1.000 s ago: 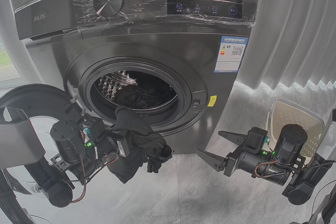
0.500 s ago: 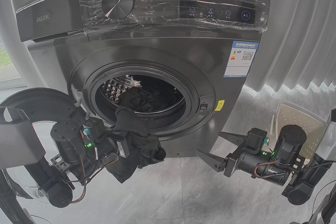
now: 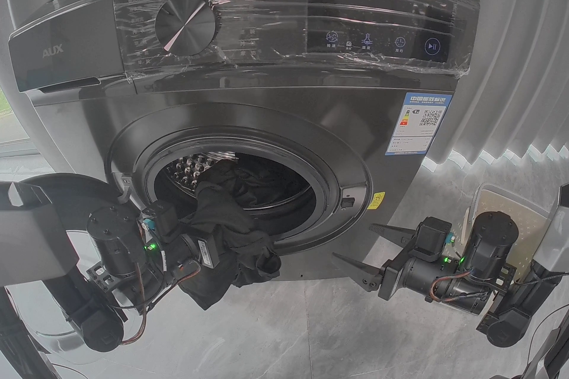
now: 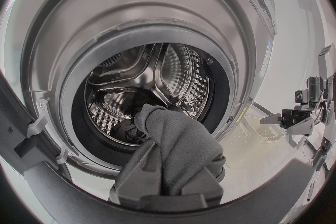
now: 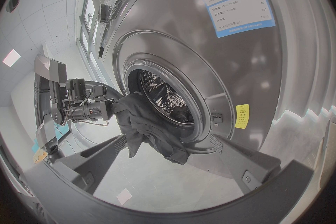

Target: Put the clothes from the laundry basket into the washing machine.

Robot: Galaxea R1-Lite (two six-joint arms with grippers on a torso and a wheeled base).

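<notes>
The grey washing machine (image 3: 237,96) stands in front of me with its drum opening (image 3: 237,185) uncovered and dark clothes lying inside. My left gripper (image 3: 219,247) is at the opening's lower left rim, shut on a dark garment (image 3: 228,232). The garment drapes over the gripper, with one end reaching into the drum (image 4: 147,95) and the rest hanging below. From the left wrist, the garment (image 4: 178,151) bulges up between the fingers. My right gripper (image 3: 354,241) is open and holds nothing, low beside the machine's right front. The cream laundry basket (image 3: 504,198) stands on the floor behind it.
The round door (image 3: 53,202) is swung open to the left, behind my left arm. White curtains (image 3: 521,42) hang to the right of the machine. The grey tiled floor (image 3: 308,333) lies in front.
The whole picture has shifted: the camera has come closer to the machine. The garment's hanging end now sits nearer the drum rim. The right gripper has stayed open.
</notes>
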